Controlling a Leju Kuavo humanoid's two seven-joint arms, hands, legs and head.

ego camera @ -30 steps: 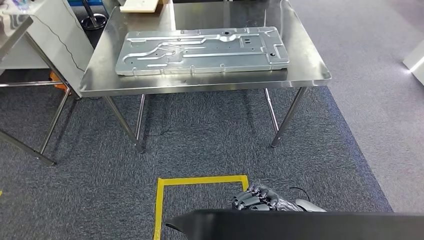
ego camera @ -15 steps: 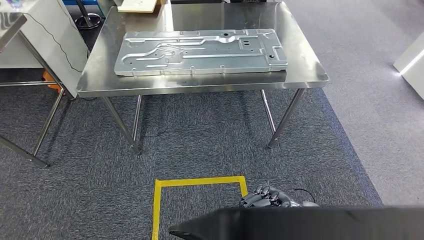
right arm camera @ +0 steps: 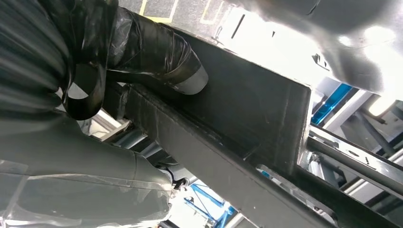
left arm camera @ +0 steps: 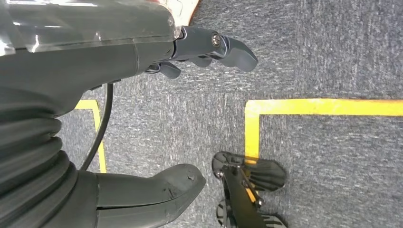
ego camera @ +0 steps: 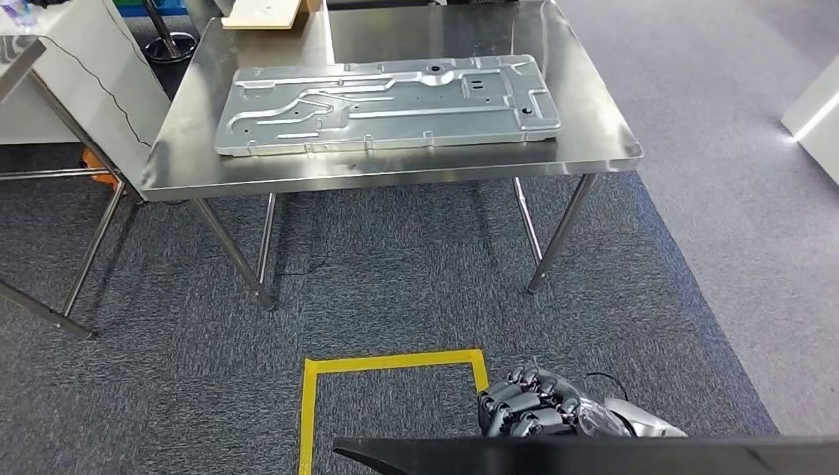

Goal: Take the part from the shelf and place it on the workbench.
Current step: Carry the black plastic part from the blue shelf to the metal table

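Bright even light, glare on steel table (ego camera: 594, 139), sharp focus

No legible text anywhere; surfaces perhaps too blurred.

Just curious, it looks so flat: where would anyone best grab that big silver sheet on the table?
Probably along its near long edge, hands spread wide, coming from the front. The metal sheet lies flat on the workbench, long and thin, and that edge sits closest to the bench's front.

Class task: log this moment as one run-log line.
right hand: grips black part | left hand: open, above carpet | workbench: ahead, holds metal panel
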